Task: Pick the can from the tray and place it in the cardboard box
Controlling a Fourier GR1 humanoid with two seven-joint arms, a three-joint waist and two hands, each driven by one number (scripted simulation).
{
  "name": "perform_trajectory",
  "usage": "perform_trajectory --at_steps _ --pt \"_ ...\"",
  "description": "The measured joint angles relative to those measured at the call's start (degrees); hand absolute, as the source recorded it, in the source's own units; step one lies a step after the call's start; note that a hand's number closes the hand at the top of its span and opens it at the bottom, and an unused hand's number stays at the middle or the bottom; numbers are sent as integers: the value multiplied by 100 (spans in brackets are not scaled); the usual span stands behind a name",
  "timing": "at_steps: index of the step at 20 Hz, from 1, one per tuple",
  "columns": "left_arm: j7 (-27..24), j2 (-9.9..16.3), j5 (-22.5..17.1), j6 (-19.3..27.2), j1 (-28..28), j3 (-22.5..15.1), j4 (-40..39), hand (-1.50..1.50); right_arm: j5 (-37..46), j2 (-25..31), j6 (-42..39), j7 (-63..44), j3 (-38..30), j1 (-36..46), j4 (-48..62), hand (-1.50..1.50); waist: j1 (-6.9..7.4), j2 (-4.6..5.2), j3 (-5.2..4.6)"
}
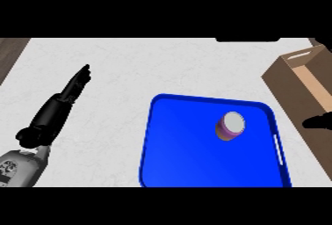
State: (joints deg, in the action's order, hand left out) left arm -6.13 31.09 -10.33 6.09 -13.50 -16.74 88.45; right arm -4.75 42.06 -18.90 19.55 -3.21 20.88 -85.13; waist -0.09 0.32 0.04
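Can: one, purple with a pale top, standing on the tray's right half.
Tray: one, blue.
Cardboard box: one, open, right of the tray.
Left hand: fingers straight, pressed together, over the counter.
Right hand: only a dark part at the right edge; finger state cannot be told.

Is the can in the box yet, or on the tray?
On the tray. The can stands on the blue tray, apart from the cardboard box at the right; neither hand touches it.
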Motion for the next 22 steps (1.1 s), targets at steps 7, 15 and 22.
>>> perform_trajectory --at_steps 7,15,22 --pt "-15 -115 118 -154 -72 11 -182 0 1144 540 -298 675 445 36 -223 -150 16 -24 -5" --pt "-62 -168 231 -230 21 59 -205 0 2177 926 -973 -480 1439 274 -1400 -150 21 -48 -13" --pt "-69 -165 203 -471 26 272 -221 0 2746 749 -1650 -1975 2049 342 -2516 -150 4 -50 -12"
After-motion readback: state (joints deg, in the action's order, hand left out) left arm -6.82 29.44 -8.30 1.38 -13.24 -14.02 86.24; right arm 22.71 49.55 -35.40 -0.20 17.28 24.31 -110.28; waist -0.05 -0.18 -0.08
